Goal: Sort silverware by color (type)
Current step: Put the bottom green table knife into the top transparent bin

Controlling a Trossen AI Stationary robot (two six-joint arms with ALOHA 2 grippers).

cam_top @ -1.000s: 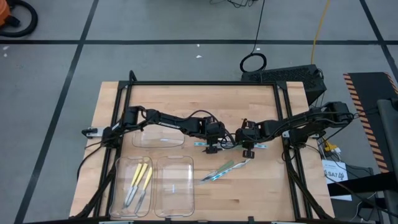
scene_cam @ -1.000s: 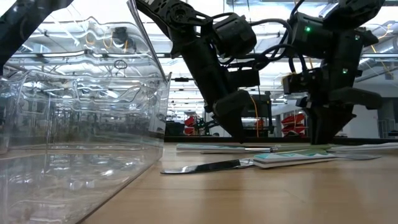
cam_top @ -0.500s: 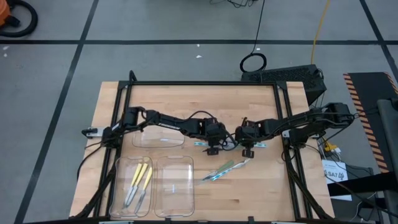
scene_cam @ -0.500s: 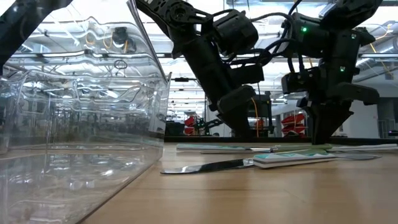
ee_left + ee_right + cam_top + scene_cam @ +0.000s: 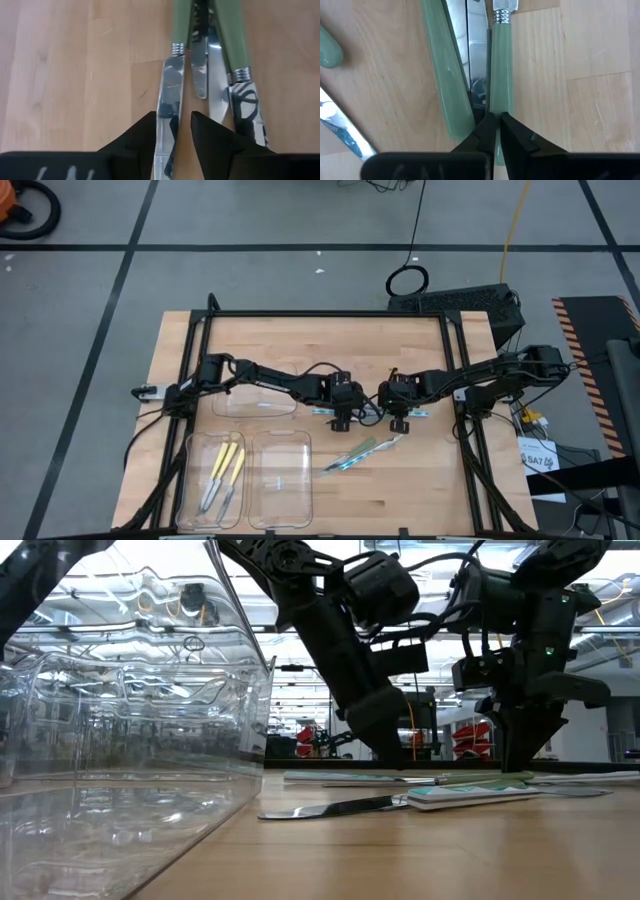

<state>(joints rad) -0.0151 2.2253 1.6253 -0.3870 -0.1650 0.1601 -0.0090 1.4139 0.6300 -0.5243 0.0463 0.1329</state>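
At the left of the counter [image 5: 170,350], two clear trays are sitting side by side near the front edge. The left tray [image 5: 192,480] is holding the yellow-handled silverware [image 5: 222,468] — I am counting about three pieces, lying nearly parallel, so this colour looks already sorted. The middle tray [image 5: 280,475] beside it is looking empty, though its clear walls are making this hard to judge. A third tray [image 5: 255,402] is lying behind them, under the left arm; whether it is holding anything I cannot tell.

Toward the middle, the left gripper [image 5: 181,131] is reaching down over a bundle of pale green silverware [image 5: 182,22], its fingers spread on both sides of one metal blade [image 5: 167,95] and not yet pinching it. Probably it is taking the piece at the metal end because the handles are lying too close together.

Just to the right, the right gripper [image 5: 493,131] is pressing its fingers almost together onto the end of a green handle [image 5: 500,75], maybe to steady or separate the bundle.

In front of both grippers, two more pieces [image 5: 358,454] — green and blue handles — are lying side by side on the counter, outside the trays and still unsorted.
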